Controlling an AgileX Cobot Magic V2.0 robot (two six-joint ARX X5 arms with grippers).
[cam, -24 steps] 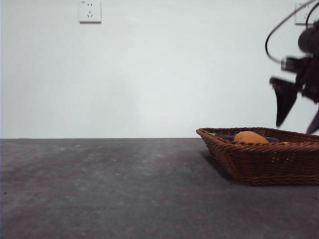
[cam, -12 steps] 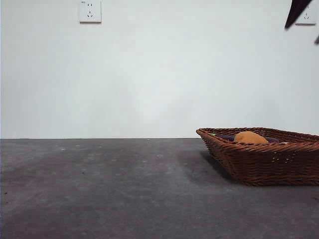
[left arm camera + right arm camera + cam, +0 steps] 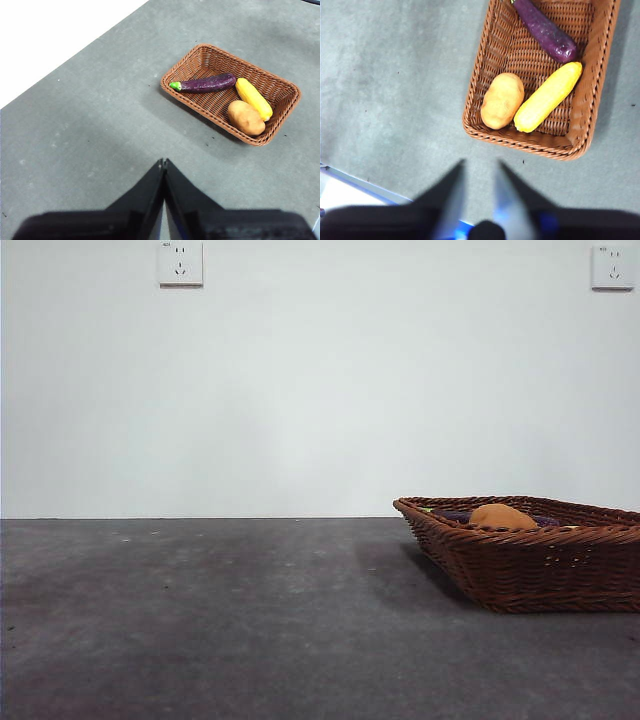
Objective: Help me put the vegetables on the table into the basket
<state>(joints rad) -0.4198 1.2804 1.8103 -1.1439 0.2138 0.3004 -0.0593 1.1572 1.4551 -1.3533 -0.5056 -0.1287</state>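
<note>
Front view: no arm in frame now. A second ago a dark end effector hung above the basket (image 3: 530, 555) at the right edge; half a second ago only its tip showed at the top right corner; now it is gone, so the arm has lifted clear.

Right end effector (image 3: 479, 172): high over the desk (image 3: 390, 75), jaws parted a little, nothing between them. The basket lies just beyond its tips.

Left end effector (image 3: 163, 167): jaws pressed together, empty, well apart from the basket, over bare desk.

Basket contents, from the wrist views: potato (image 3: 502, 100), yellow one (image 3: 547, 97) and eggplant (image 3: 545, 30), all inside the rim. Potato and yellow one lie side by side, touching or nearly so; the eggplant sits toward the far end, its tip near the yellow one. From the front only the potato's top (image 3: 503, 516) and a dark sliver of eggplant show over the rim.

No vegetable is visible on the desk in any view.

Judgement: all three are in, and the withdrawal reads as the retreat after the last drop. Task looks complete; nothing left but parking the arms.
</note>
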